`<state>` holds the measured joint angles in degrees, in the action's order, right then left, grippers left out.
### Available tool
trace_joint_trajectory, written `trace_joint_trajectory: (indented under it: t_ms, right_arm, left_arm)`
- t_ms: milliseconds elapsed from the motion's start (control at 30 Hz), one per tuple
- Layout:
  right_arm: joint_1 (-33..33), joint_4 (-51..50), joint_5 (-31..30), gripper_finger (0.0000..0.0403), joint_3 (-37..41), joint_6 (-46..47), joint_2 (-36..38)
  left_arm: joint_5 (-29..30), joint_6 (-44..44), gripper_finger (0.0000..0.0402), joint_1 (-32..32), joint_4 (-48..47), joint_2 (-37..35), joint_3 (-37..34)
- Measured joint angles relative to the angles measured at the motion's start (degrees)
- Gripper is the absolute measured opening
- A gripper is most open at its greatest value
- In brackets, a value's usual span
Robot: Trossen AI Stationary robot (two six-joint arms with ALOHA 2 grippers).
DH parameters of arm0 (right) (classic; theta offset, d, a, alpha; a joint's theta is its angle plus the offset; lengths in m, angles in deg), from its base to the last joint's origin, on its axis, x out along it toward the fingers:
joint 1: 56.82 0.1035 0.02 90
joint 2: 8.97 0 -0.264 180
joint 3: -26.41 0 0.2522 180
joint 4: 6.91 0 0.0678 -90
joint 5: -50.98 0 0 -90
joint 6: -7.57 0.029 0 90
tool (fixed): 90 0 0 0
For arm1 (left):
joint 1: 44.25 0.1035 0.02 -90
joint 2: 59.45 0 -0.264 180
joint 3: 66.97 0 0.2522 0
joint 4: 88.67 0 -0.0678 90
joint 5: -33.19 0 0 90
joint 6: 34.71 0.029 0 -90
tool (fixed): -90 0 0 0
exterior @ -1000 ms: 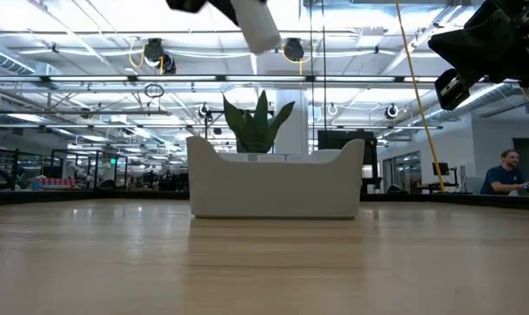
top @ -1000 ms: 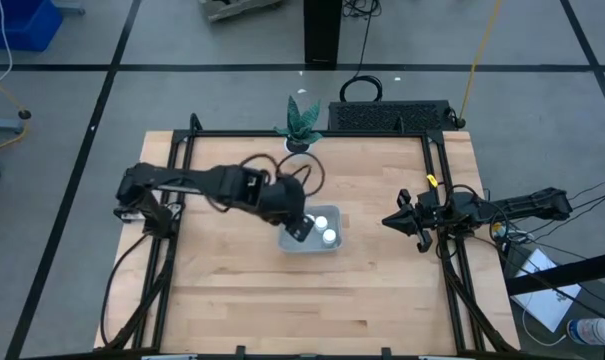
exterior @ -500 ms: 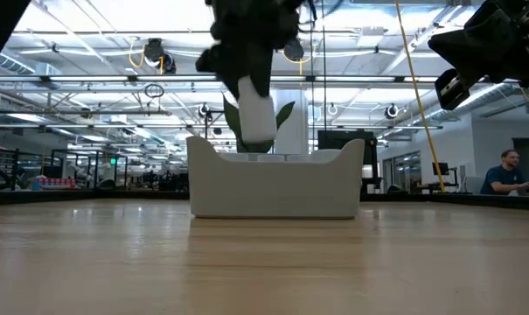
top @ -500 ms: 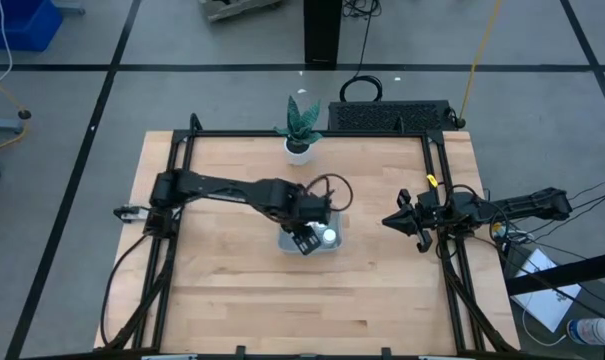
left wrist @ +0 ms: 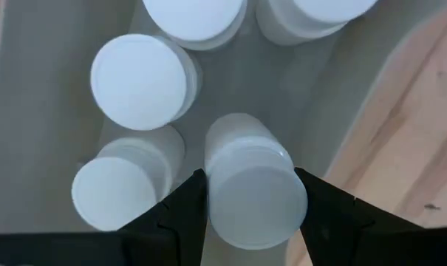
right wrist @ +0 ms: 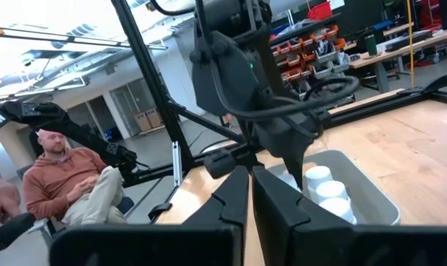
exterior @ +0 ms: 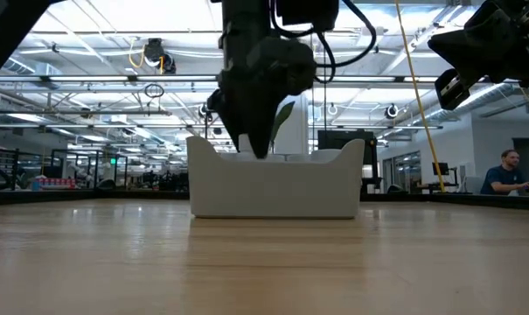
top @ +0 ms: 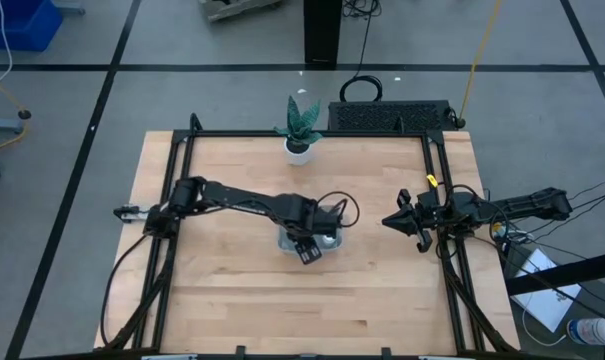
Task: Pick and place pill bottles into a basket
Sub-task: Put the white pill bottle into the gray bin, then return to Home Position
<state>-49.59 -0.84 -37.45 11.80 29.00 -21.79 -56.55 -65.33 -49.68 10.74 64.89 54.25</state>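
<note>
Now we have the left gripper (left wrist: 251, 193) lowered into the basket (top: 334, 243) at mid-counter, its fingers (left wrist: 180, 209) pinching the fifth pill bottle (left wrist: 253, 188) across its body just below the cap. Four other pill bottles (left wrist: 140, 81) already stand inside, close together and just beside the held one. We judge the bottle light, stiff and smooth-sided, so a squeeze across the cylinder suits it; the slick plastic could slip or tip against its neighbours on release. Our right gripper (right wrist: 250, 193) waits over the counter's right edge, well apart, fingers pressed nearly together and holding nothing.
</note>
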Motion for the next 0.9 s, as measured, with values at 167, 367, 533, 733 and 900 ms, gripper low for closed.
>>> trace_joint_trajectory:
  t_ms: [167,367,533,733,900]
  right_arm:
    - [0.00,0.04,0.01,0.0012,-0.01,-0.02,0.02]
    - [0.00,0.02,0.01,0.0013,-0.01,0.01,0.00]
    - [0.00,0.04,0.01,0.0012,-0.01,-0.02,0.02]
    - [0.00,0.04,0.01,0.0012,-0.02,0.00,0.02]
    - [0.00,0.11,0.01,0.0012,0.00,-0.01,-0.02]
  left_arm:
    - [1.52,0.78,0.0182,0.00,1.05,0.73,0.00]
    - [-0.37,-1.60,0.0221,0.15,4.30,1.09,0.00]
    - [-0.81,-2.31,0.0293,0.15,3.18,1.09,0.00]
    - [-1.25,-2.91,0.0321,0.20,2.75,-0.11,0.30]
    - [-0.62,-3.73,0.0263,-0.55,1.24,-4.82,0.74]
